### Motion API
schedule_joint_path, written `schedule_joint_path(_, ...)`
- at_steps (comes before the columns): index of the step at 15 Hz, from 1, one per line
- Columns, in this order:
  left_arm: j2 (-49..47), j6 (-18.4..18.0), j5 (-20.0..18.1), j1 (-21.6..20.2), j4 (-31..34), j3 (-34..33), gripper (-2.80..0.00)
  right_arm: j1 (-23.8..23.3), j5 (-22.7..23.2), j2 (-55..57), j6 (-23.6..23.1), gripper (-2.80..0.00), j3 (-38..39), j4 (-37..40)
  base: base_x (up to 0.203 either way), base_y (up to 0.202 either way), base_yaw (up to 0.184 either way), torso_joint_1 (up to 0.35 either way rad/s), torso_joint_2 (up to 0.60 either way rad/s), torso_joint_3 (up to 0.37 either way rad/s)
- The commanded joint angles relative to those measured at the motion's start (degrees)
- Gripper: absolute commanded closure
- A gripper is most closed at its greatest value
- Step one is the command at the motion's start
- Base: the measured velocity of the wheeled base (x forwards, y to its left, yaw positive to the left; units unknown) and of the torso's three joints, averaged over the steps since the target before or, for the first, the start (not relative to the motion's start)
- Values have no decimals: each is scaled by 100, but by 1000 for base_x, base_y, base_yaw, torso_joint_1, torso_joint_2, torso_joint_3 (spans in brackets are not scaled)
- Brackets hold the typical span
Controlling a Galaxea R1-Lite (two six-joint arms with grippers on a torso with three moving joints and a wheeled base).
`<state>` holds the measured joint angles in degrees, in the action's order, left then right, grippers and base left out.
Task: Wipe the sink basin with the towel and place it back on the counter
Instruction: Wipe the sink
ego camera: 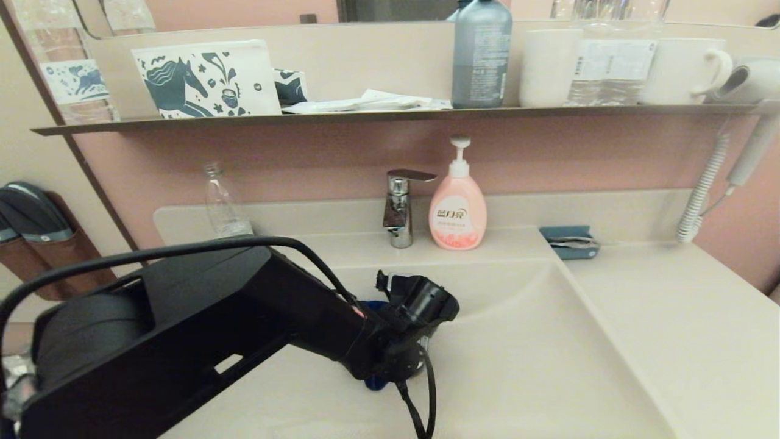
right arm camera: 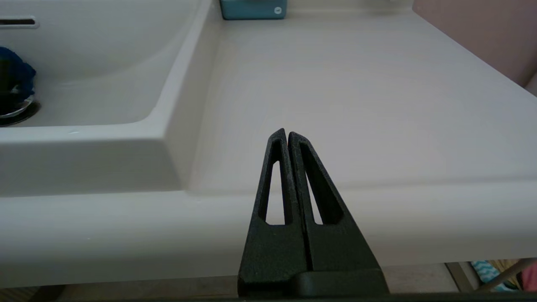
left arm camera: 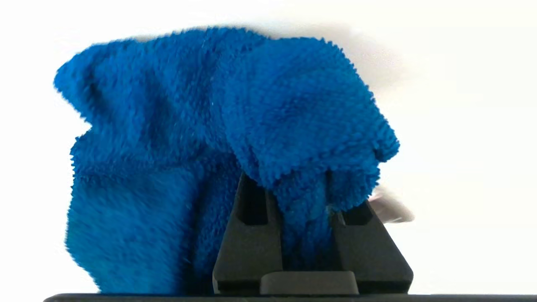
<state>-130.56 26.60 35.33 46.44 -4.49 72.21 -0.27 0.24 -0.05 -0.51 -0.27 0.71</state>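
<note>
My left arm reaches down into the cream sink basin point(ego camera: 518, 341), and its wrist hides the fingers in the head view. In the left wrist view the left gripper point(left arm camera: 293, 188) is shut on a fluffy blue towel point(left arm camera: 188, 126), which is bunched against the pale basin surface. A bit of the towel point(ego camera: 373, 383) shows under the wrist. The right wrist view shows the towel point(right arm camera: 16, 75) over the chrome drain point(right arm camera: 19, 112), below the overflow slot point(right arm camera: 16, 22). My right gripper point(right arm camera: 288, 133) is shut and empty, low before the front edge of the counter point(right arm camera: 356, 92).
A chrome faucet point(ego camera: 399, 207) and a pink soap pump bottle point(ego camera: 457, 207) stand behind the basin. A teal box point(ego camera: 570, 242) sits at the counter's back, a clear bottle point(ego camera: 224, 201) at the back left. A dark-edged shelf point(ego camera: 390, 114) above carries cups and bottles.
</note>
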Motion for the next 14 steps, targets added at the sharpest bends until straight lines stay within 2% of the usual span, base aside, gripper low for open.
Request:
schedule_joint_path(1,-22,91,1,166,-84,346,0,0,2,5,-2,0,0,0,0,0,0,0,0,0)
schedule_joint_path(9,-386,152,0,673,210,1497,0,0,2,5,-2,0,0,0,0,0,0,0,0,0)
schedule_joint_path(14,-65,205,0,1008,267,1329,0,0,2,5,-2,0,0,0,0,0,0,0,0,0)
